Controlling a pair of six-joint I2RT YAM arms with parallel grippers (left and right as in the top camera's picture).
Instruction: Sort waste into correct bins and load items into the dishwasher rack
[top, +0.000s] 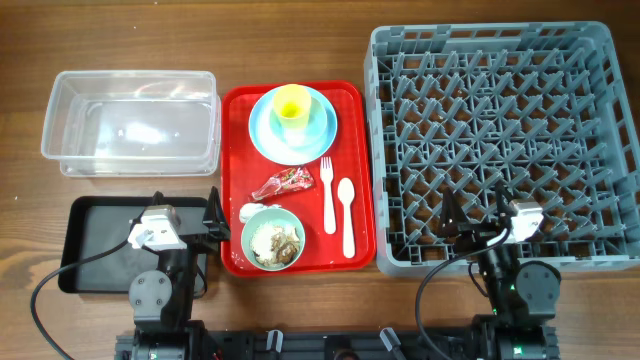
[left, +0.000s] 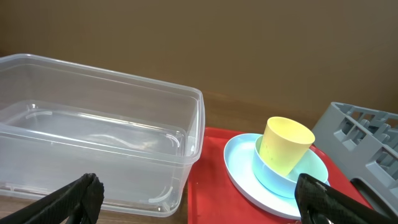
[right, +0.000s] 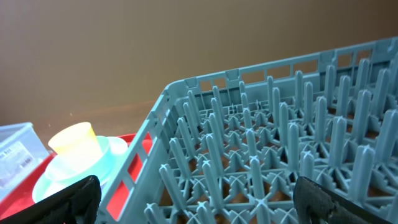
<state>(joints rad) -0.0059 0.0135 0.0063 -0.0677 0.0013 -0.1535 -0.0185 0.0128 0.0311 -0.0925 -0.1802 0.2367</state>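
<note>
Two claws: the left gripper (top: 185, 205) and the right gripper (top: 475, 205) both have their jaws spread wide, with nothing held.
Left gripper place: over the right end of the black tray (top: 90, 215), just beside the red serving tray (top: 232, 130).
Right gripper place: above the near edge of the dishwasher rack (top: 382, 150).
Bowl: the mint-green bowl (top: 245, 240) sits at the near left corner of the red serving tray, with the beige leftovers (top: 270, 242) inside.
Scrap: the white scrap (top: 250, 212) lies at the bowl's far rim.
Wrapper: the red wrapper (top: 283, 183) lies just beyond that.
Cutlery: the fork (top: 328, 195) and spoon (top: 348, 215) lie side by side, right of the bowl.
Plate: the light blue plate (top: 262, 130) is at the far end of the red serving tray, and the yellow cup (top: 292, 105) sits in a light blue bowl on it.
Tub: the clear tub (top: 130, 73) sits left of the plate, beyond the black tray.
Rack: it sits on the table (top: 300, 40) right of the red serving tray and reaches furthest back.
</note>
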